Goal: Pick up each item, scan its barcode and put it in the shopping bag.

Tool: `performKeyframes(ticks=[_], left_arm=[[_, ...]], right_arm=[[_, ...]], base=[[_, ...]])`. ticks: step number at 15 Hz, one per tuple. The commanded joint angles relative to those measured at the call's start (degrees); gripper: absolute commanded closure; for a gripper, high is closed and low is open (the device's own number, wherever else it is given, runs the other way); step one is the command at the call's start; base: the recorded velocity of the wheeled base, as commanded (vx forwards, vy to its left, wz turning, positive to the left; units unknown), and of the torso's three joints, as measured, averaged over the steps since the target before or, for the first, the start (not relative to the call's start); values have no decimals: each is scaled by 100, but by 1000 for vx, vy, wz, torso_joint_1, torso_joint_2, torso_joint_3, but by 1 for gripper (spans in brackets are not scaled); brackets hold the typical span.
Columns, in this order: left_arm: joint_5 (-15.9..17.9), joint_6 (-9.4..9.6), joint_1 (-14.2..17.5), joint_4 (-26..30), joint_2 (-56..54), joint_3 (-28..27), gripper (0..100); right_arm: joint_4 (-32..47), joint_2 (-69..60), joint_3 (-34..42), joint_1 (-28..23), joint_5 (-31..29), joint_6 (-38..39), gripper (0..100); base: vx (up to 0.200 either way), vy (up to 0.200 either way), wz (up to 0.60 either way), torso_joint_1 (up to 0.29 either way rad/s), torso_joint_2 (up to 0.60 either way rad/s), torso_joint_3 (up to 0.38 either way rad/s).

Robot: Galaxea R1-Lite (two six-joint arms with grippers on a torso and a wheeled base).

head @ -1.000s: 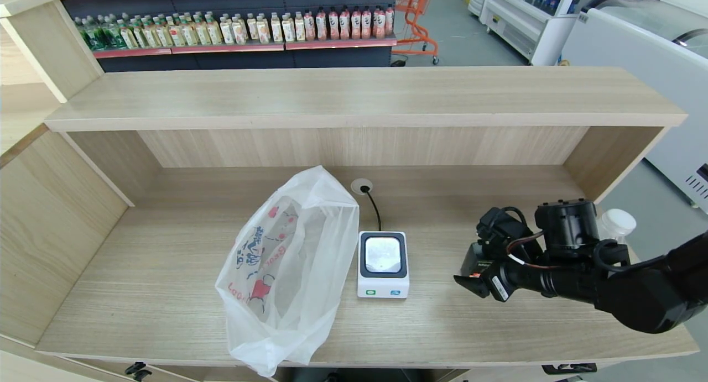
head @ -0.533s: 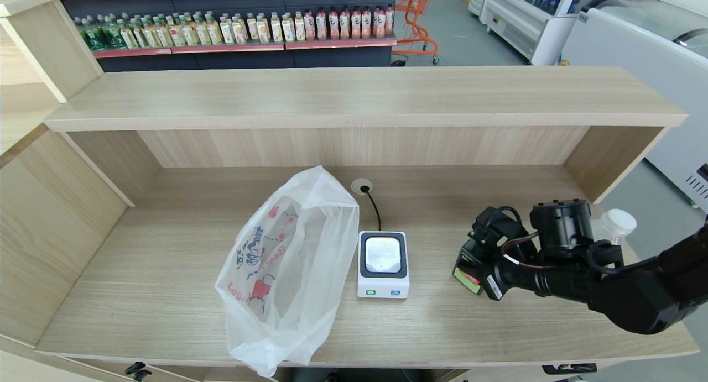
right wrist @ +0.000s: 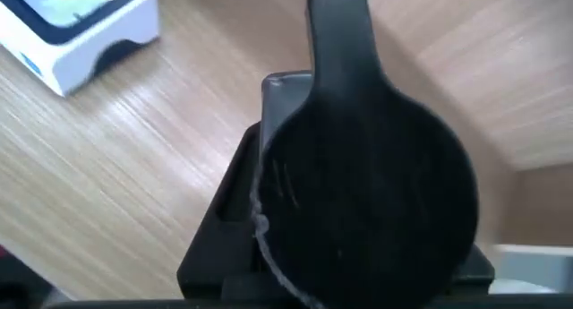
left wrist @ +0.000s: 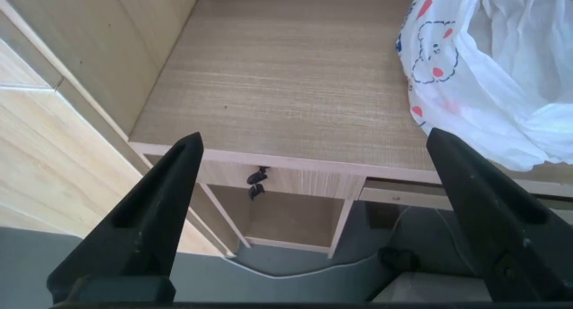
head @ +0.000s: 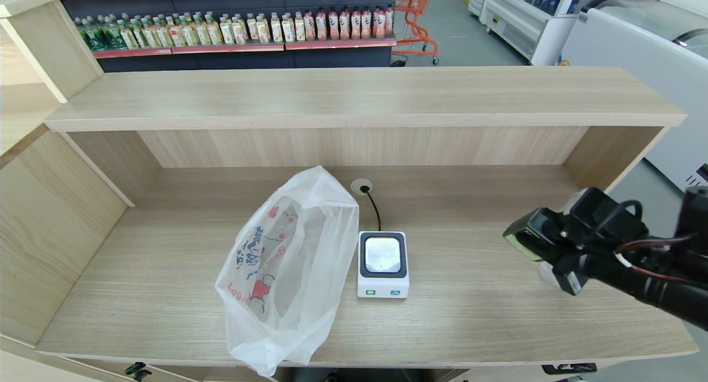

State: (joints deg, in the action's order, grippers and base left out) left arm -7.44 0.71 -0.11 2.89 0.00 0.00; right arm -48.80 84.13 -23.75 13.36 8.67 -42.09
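The right gripper (head: 525,239): closure cannot be told. The left gripper (left wrist: 315,137): apart, empty. Hazard: shopping bag (head: 287,271), beyond the scanner (head: 383,263) from the right gripper, sags; items may miss its mouth.

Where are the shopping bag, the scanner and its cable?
shopping bag (head: 287,282), head view, on its see-through plastic side.
scanner (head: 383,256), head view, on its top glass window.
cable (head: 375,208), head view, on its middle stretch.
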Motion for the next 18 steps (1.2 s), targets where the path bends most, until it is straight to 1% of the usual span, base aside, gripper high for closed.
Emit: performKeyframes(ticks=[1, 2, 3, 5, 6, 7, 8, 9, 11, 12, 13, 15, 17, 18], left_arm=[[-3, 0, 11, 1, 0, 0, 0], [-3, 0, 2, 1, 0, 0, 0], [-3, 0, 2, 1, 0, 0, 0], [-3, 0, 2, 1, 0, 0, 0], [-3, 0, 2, 1, 0, 0, 0], [-3, 8, 2, 1, 0, 0, 0], [-3, 0, 2, 1, 0, 0, 0], [-3, 0, 2, 1, 0, 0, 0], [-3, 0, 2, 1, 0, 0, 0], [-3, 0, 2, 1, 0, 0, 0], [-3, 8, 2, 1, 0, 0, 0], [-3, 8, 11, 1, 0, 0, 0], [-3, 0, 11, 1, 0, 0, 0], [-3, 0, 2, 1, 0, 0, 0]], right_arm=[[-165, -793, 248, -132, 416, -967, 100], [-147, -775, 257, -158, 1120, -1864, 100], [-147, -722, 257, -176, 1700, -2875, 100], [-147, -538, 248, -123, 3044, -5467, 100], [-139, -423, 239, -88, 3616, -6504, 100], [-112, -309, 230, 97, 4231, -7594, 100], [-86, -151, 221, 422, 4723, -8420, 100], [-86, 34, 221, 773, 5057, -9053, 100], [-104, 297, 169, 1248, 5294, -9792, 100], [-121, 332, 160, 1301, 5303, -9941, 100], [-139, 368, 125, 1309, 5303, -10029, 100], [-147, 491, 81, 1529, 5330, -10073, 100], [-402, 693, -77, 2021, 5391, -10099, 100], [-525, 825, -130, 2188, 5391, -10073, 100]], base=[[0, 0, 0, 0, 0, 0], [0, 0, 0, 0, 0, 0], [0, 0, 0, 0, 0, 0], [0, 0, 0, 0, 0, 0], [0, 0, 0, 0, 0, 0], [0, 0, 0, 0, 0, 0], [0, 0, 0, 0, 0, 0], [0, 0, 0, 0, 0, 0], [0, 0, 0, 0, 0, 0], [0, 0, 0, 0, 0, 0], [0, 0, 0, 0, 0, 0], [0, 0, 0, 0, 0, 0], [0, 0, 0, 0, 0, 0], [0, 0, 0, 0, 0, 0]])
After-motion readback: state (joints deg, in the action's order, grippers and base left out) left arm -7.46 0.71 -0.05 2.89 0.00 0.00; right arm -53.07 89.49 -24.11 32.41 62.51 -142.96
